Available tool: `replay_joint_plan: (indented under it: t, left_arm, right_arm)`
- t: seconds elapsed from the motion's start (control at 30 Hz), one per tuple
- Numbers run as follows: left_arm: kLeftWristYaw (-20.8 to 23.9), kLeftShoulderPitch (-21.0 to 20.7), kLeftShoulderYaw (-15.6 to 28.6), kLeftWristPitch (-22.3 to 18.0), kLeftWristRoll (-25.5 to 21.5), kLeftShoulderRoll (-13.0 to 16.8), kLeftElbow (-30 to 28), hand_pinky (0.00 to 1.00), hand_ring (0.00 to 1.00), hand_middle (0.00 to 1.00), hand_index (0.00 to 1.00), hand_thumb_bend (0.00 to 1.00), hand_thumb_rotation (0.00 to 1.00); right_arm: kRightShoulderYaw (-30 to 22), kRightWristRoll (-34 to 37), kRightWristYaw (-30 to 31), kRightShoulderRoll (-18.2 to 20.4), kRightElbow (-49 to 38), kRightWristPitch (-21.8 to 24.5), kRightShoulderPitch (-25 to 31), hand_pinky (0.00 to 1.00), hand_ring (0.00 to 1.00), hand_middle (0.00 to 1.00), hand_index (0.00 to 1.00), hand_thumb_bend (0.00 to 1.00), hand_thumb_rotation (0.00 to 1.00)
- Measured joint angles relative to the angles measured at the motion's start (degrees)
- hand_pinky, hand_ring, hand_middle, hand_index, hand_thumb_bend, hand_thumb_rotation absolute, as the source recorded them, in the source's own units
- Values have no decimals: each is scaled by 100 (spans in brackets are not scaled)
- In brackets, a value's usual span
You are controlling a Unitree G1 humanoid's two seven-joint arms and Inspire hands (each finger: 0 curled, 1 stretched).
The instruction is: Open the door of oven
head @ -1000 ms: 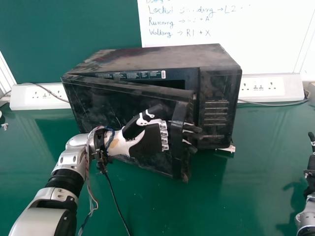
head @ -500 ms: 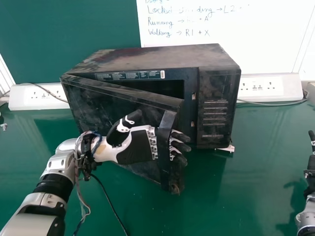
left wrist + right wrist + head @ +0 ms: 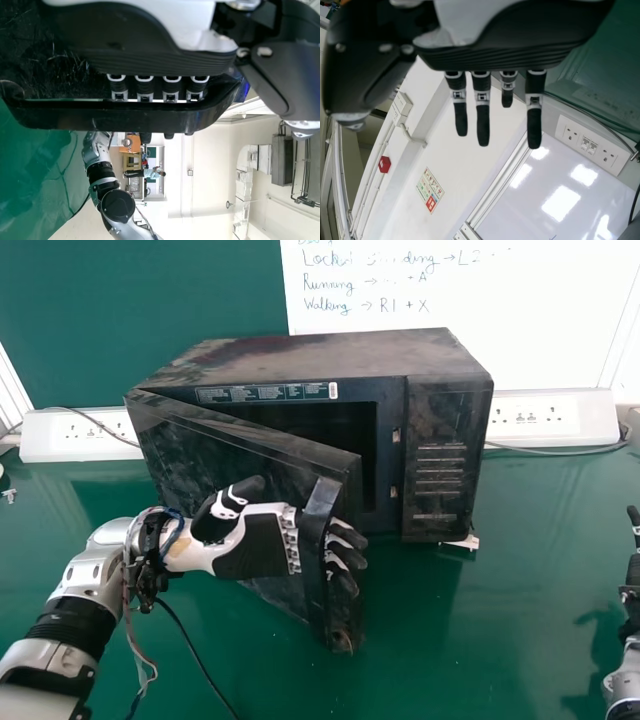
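Swung wider open, the oven door slants lengthwise from centre-left to lower centre in the head view, left hand curled round its upright handle, right hand at the right edge. Right wrist view: straight fingers.

On the whiteboard behind the oven, handwriting is spelling out "Walking → R1 + X" beneath "Running", whose line is ending in "+ A"; above, a partly faded line is pointing by arrow to what is probably "L2"; along the oven's upper front, a label strip is carrying print too small to read; on a wall, a red-and-green notice is bearing illegible print.
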Motion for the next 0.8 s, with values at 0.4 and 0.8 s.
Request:
replay_joint_plan:
  t: [0.4, 0.8]
  left_arm:
    - [46, -208, -1448, -514, -1258, 598, 56, 56, 69, 78, 84, 92, 96]
    - [57, -128, -1723, -1024, -1689, 694, -24, 58, 71, 79, 81, 91, 97]
  right_arm:
    - [4, 4, -7, 1, -3, 12, -8, 69, 80, 91, 87, 100, 91]
    - [-4, 22, 46, 1, -2, 53, -17, 69, 81, 92, 87, 100, 89]
